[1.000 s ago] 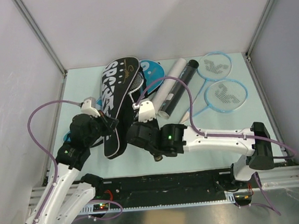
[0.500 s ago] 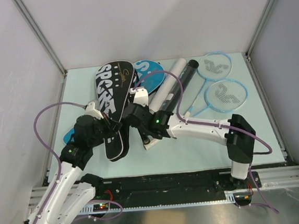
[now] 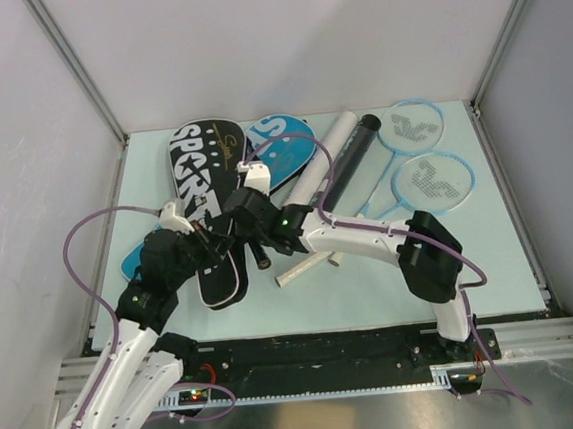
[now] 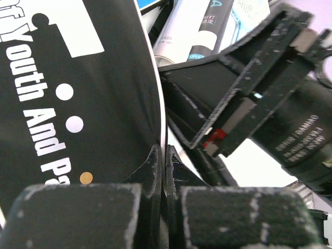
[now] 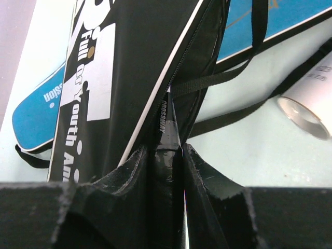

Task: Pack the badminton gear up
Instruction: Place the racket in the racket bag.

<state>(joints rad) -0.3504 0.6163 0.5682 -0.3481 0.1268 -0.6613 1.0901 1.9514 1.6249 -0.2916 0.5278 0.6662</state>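
Pinching the black cover (image 3: 195, 182) at 10 o'clock in tightly closed left jaws, the robot clamps a racket handle (image 5: 167, 132) at its opening with the right jaws, two light-blue rackets (image 3: 412, 128) at 2 o'clock and both tubes (image 3: 356, 148) still unpacked.

Two light-blue rackets (image 3: 431, 179), one white tube (image 3: 338, 132), one black tube (image 3: 353, 150), one black SPORT cover (image 3: 195, 182), one blue cover (image 3: 285, 144).

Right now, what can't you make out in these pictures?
Right wrist: the dark handle held by the right gripper runs into the black cover, which hides its far end.
Top: the black cover overlaps the blue cover, hiding part of it.
Left wrist: print on the white tube is too small, cut by the top edge.
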